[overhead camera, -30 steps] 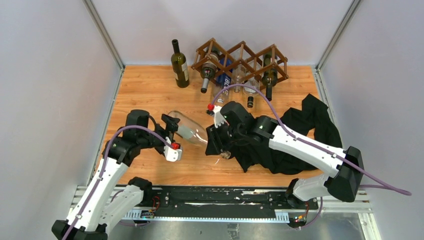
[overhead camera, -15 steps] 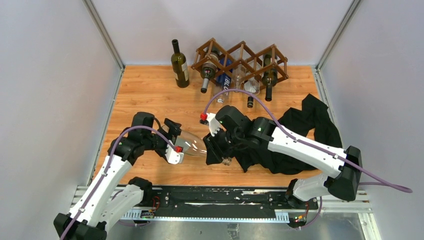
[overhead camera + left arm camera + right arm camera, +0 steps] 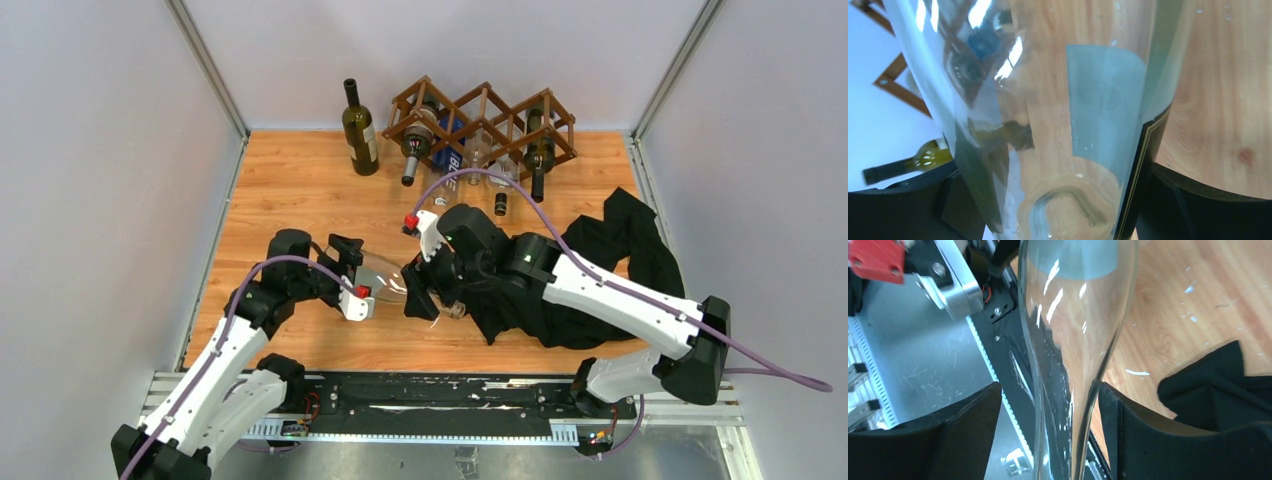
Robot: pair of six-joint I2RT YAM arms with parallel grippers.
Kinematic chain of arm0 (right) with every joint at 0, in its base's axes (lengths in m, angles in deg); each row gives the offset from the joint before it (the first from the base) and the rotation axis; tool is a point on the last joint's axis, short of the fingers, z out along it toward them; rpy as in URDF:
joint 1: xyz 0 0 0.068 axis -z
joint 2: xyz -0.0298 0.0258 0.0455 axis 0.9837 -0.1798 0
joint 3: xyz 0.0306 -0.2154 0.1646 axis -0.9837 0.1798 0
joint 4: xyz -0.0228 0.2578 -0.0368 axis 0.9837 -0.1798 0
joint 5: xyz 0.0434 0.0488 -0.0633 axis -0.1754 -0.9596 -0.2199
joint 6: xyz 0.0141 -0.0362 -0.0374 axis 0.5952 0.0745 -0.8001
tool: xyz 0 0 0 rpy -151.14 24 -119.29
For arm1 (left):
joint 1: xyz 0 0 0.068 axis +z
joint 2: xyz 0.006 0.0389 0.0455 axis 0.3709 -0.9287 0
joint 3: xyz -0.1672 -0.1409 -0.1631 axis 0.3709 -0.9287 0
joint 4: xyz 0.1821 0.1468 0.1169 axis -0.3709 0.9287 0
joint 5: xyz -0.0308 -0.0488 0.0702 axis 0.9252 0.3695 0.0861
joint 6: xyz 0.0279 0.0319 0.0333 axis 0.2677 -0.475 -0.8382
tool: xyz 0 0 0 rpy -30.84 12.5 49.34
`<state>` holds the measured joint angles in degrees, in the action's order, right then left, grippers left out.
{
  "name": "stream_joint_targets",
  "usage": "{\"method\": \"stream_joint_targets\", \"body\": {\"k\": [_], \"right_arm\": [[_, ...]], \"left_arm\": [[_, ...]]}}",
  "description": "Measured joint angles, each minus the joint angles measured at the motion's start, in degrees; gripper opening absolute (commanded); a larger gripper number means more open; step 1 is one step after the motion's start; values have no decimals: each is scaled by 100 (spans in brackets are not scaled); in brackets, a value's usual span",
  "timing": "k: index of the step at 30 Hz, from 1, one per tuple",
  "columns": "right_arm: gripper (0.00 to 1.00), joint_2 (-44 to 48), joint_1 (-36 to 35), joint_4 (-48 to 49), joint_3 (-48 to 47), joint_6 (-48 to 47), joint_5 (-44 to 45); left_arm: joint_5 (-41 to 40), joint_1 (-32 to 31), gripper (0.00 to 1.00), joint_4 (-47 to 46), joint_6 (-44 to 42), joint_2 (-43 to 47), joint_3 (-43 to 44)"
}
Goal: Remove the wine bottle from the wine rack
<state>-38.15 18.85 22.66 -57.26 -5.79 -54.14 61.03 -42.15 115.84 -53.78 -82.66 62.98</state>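
Top view of a wooden surface (image 3: 290, 190) boxed in by grey walls (image 3: 100, 200) on the left, right and far sides, with a metal rail (image 3: 450, 430) running along the bottom edge. The wine rack (image 3: 478, 124) is sitting against the far wall at upper centre, holding several bottles. A green bottle (image 3: 360, 135) is standing upright just left of it. A black cloth (image 3: 625, 235) is covering much of the right half of the surface. Bare wood is lying open across the left and middle, between the rack and the arms.

The wine bottle (image 3: 385, 282), clear glass, is off the rack and well apart from it, lying sideways at lower centre between the two grippers. The left gripper (image 3: 358, 272) is clamping its wide body, and the left wrist view is showing both dark fingers against the glass. The right gripper (image 3: 422, 290) is straddling the narrowing neck end with its jaws spread. In the right wrist view a gap is showing between one of the fingers (image 3: 965, 427) and the glass.

The left arm is rising from the lower left and folding at the elbow, forearm pointing right. The right arm is stretching from the lower right, low across the cloth, toward the centre.
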Motion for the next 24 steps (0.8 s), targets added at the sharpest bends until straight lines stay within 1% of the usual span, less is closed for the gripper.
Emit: {"method": "stream_joint_targets", "body": {"k": [3,6,9,12,16,19,24], "right_arm": [[78,223,24,157,0,-24,304],[80,643,37,382,2,-59,726],[83,1117,39,638,31,-118,1213],[85,1714,44,1043,227,-186,1722],[85,2409,44,1423,516,-258,2341],[86,2750,44,1681,688,-260,2706],[85,3123,44,2098,1069,-249,2949]], "left_arm": [[0,-7,0,-763,186,387,-540],[-26,-9,0,-1563,273,763,-1158],[-35,-11,0,-1991,374,925,-1462],[-52,-11,0,-2306,599,977,-1491],[-122,-11,0,-2734,1252,1005,-1419],[-258,-11,0,-2837,2057,901,-1154],[-350,-11,0,-3001,3289,697,-706]]}}
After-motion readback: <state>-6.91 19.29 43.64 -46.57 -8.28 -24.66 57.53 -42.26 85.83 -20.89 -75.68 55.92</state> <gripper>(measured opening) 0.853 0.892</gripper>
